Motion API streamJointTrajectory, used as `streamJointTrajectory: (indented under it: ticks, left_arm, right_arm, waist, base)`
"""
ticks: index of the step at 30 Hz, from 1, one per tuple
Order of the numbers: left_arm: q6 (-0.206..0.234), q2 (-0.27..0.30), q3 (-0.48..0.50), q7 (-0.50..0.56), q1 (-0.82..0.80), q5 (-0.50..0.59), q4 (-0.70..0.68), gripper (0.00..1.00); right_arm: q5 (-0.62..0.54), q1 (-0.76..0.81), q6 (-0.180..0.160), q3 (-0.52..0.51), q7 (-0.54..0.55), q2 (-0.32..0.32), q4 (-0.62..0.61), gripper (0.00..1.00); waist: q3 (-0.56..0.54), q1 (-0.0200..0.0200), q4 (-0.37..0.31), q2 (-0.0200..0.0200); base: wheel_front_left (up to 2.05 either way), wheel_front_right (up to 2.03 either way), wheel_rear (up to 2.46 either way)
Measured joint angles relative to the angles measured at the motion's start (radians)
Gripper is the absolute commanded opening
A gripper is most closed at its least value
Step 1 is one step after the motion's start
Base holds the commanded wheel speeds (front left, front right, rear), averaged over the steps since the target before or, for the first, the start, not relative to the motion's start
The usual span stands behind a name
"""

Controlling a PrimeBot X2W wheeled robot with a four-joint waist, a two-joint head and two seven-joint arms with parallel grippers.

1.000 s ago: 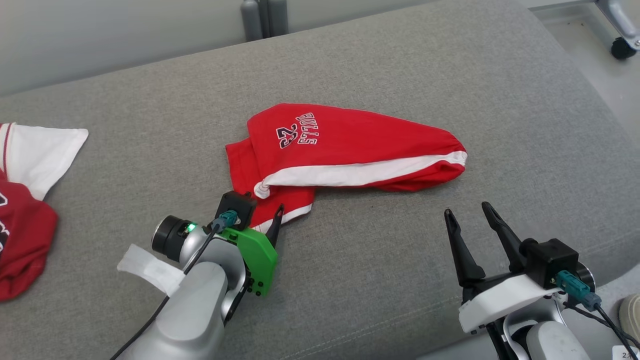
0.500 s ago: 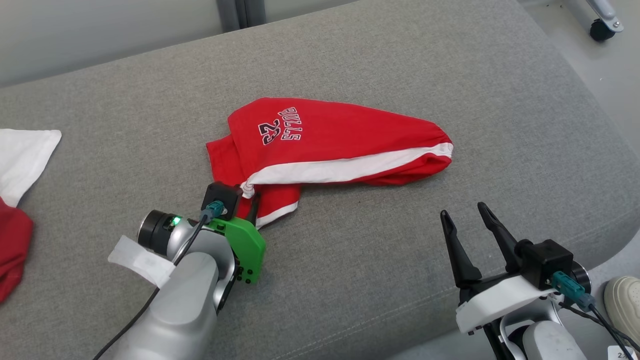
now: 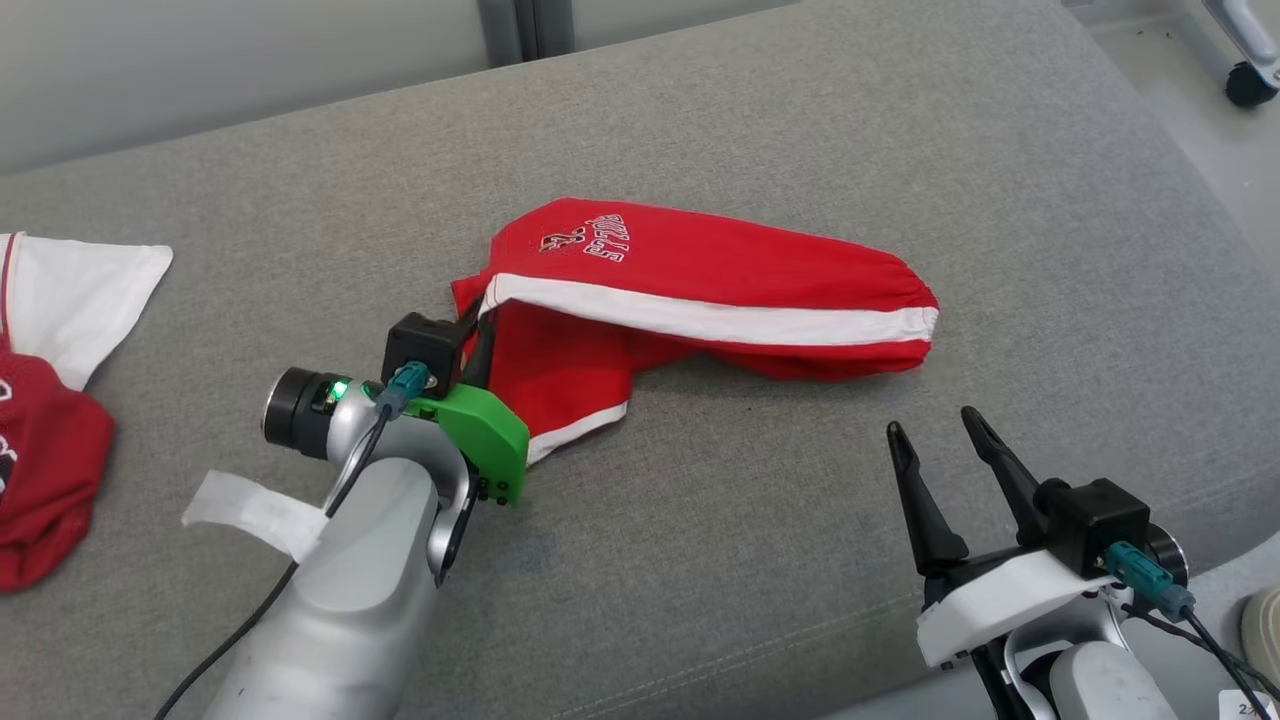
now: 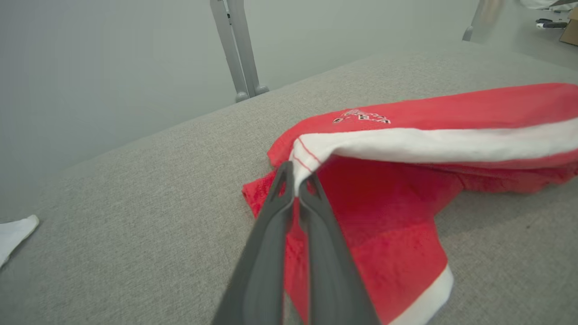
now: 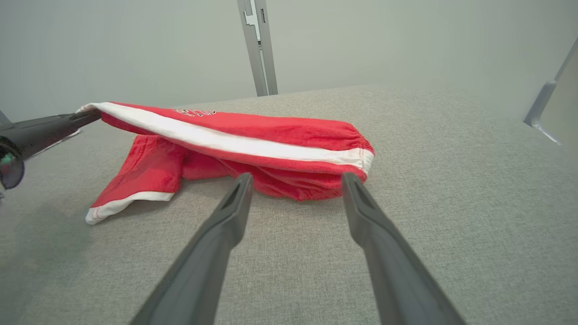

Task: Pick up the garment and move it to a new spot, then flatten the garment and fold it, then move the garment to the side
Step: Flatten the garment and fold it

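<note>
evidently light and limp, the red bulls shorts (image 3: 720,270) draped from the left gripper (image 4: 298,178) clenched on their white-striped corner, the right gripper (image 3: 932,428) open near them.

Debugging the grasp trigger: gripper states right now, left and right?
Left gripper: shut, pinching the white-trimmed edge of the red shorts.
Right gripper: open, holding nothing.
</note>
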Motion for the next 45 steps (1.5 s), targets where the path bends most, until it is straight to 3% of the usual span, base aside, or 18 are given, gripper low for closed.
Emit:
streamJointTrajectory:
  ticks: [9,20,21,22,23,24,34,45]
  left_arm:
    - [0.061,0.044,0.028,-0.011,0.104,-0.02,-0.157,0.0]
    - [0.138,0.12,0.007,0.099,0.377,-0.03,-0.382,0.0]
    - [0.139,0.123,0.002,0.108,0.392,-0.03,-0.391,0.04]
    - [0.144,0.125,-0.002,0.11,0.405,-0.029,-0.4,0.08]
    - [0.149,0.128,-0.005,0.113,0.417,-0.029,-0.407,0.26]
    - [0.151,0.13,-0.008,0.117,0.428,-0.029,-0.411,1.0]
    - [0.178,0.144,0.003,0.103,0.509,-0.054,-0.437,1.0]
    - [0.23,0.125,0.156,-0.017,0.594,-0.145,-0.601,1.0]
  right_arm:
    - [-0.009,0.013,0.0,-0.025,0.009,0.0,-0.002,1.0]
    - [-0.024,0.028,0.0,-0.034,0.027,0.0,-0.021,1.0]
    - [-0.024,0.028,0.0,-0.032,0.029,0.0,-0.021,1.0]
    - [-0.024,0.028,0.0,-0.033,0.031,0.0,-0.022,1.0]
    - [-0.024,0.028,0.0,-0.03,0.031,0.0,-0.022,1.0]
    - [-0.024,0.028,0.0,-0.031,0.033,0.0,-0.022,1.0]
    - [-0.028,0.039,0.0,-0.036,0.057,0.001,-0.018,1.0]
    - [0.043,0.07,0.0,-0.139,0.025,0.001,0.033,1.0]
  waist:
    - [-0.032,0.0,0.058,0.0]
    - [-0.066,0.0,0.151,0.0]
    - [-0.068,0.0,0.159,0.0]
    - [-0.07,0.0,0.166,0.0]
    - [-0.072,0.0,0.173,0.0]
    - [-0.074,0.0,0.18,0.0]
    - [-0.106,0.0,0.214,0.0]
    - [-0.164,0.0,0.259,0.0]
  base:
    - [0.0,0.0,0.0]
    - [0.0,0.0,0.0]
    - [0.0,0.0,0.0]
    - [0.0,0.0,0.0]
    - [0.0,0.0,0.0]
    - [0.0,0.0,0.0]
    - [0.0,0.0,0.0]
    - [0.0,0.0,0.0]
